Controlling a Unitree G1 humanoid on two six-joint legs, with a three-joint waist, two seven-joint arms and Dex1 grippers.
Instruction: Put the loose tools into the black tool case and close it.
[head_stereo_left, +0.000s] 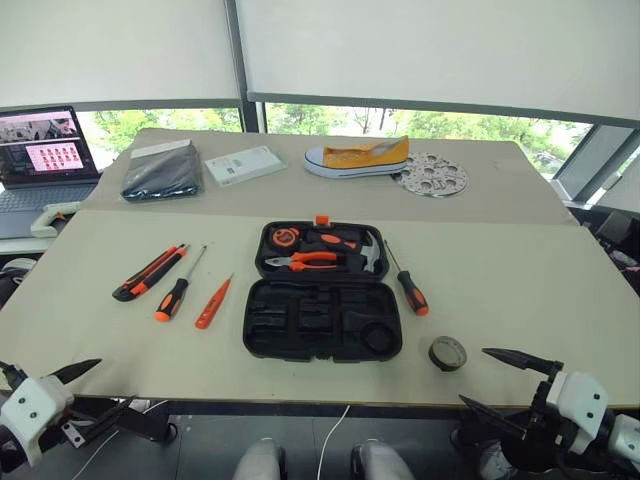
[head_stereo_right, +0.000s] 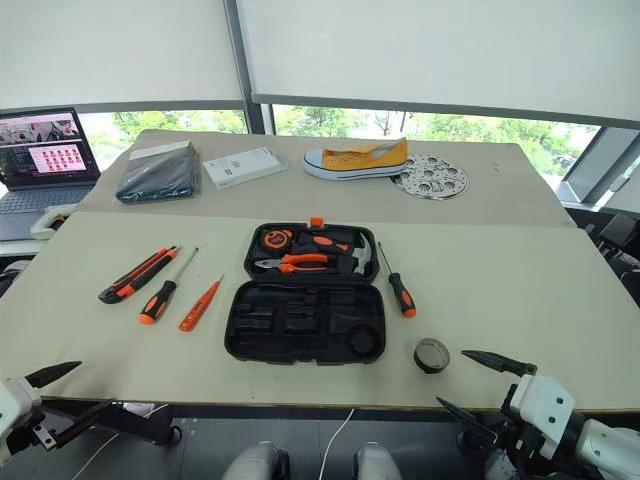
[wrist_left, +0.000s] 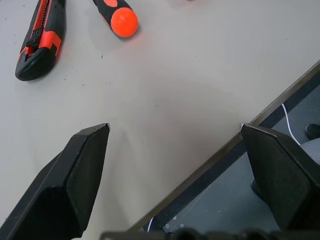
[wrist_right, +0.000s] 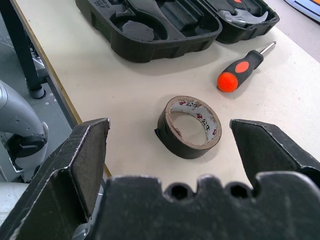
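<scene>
The black tool case (head_stereo_left: 322, 320) lies open at the table's middle, its far half holding pliers, a hammer and a tape measure. Left of it lie the utility knife (head_stereo_left: 148, 272), a black-and-orange screwdriver (head_stereo_left: 178, 290) and the slim orange tester (head_stereo_left: 213, 302). Another screwdriver (head_stereo_left: 408, 285) lies right of the case, with the dark tape roll (head_stereo_left: 447, 353) nearer the front edge. My left gripper (head_stereo_left: 112, 385) hangs open at the front edge, short of the knife (wrist_left: 37, 45). My right gripper (head_stereo_left: 475, 377) is open, its fingers (wrist_right: 82, 155) spread just short of the roll (wrist_right: 190, 127).
On the far table lie a flat dark pouch (head_stereo_left: 160, 170), a white box (head_stereo_left: 244, 165), a yellow shoe (head_stereo_left: 358, 158) and a perforated round disc (head_stereo_left: 430, 175). A laptop (head_stereo_left: 40, 150) stands at the far left. The table's front edge (wrist_left: 220, 150) runs under my left gripper.
</scene>
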